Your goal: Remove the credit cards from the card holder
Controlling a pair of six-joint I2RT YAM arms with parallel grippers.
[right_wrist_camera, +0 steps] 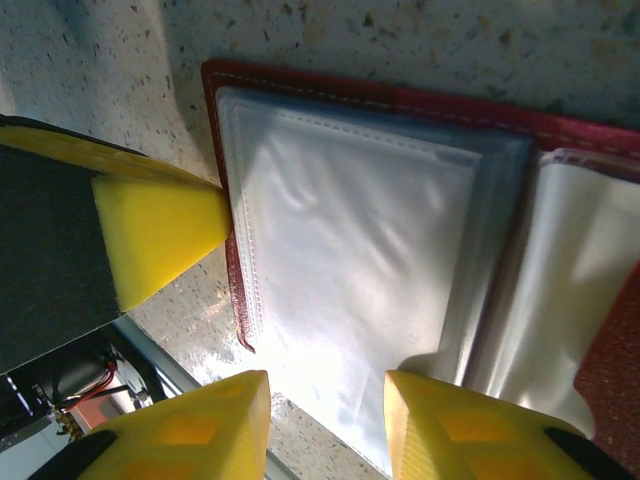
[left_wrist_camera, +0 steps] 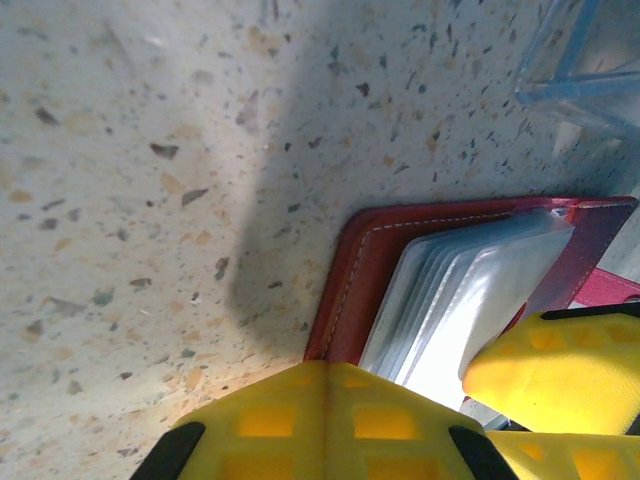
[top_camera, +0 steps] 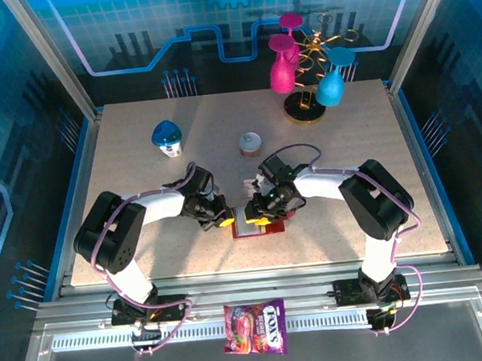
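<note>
Right tool (right_wrist_camera: 325,420), jaws parted over clear pockets (right_wrist_camera: 350,250); closed left tool (top_camera: 224,219), nine o'clock, apparently pins red leather folding card holder (right_wrist_camera: 400,100) flat.

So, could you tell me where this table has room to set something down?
Bare tabletop: the back left corner behind the white jar with blue cap, and the right side beside the gold goblet stand. Crowded: near centre, where left tool and right tool meet at the red leather card holder.
</note>
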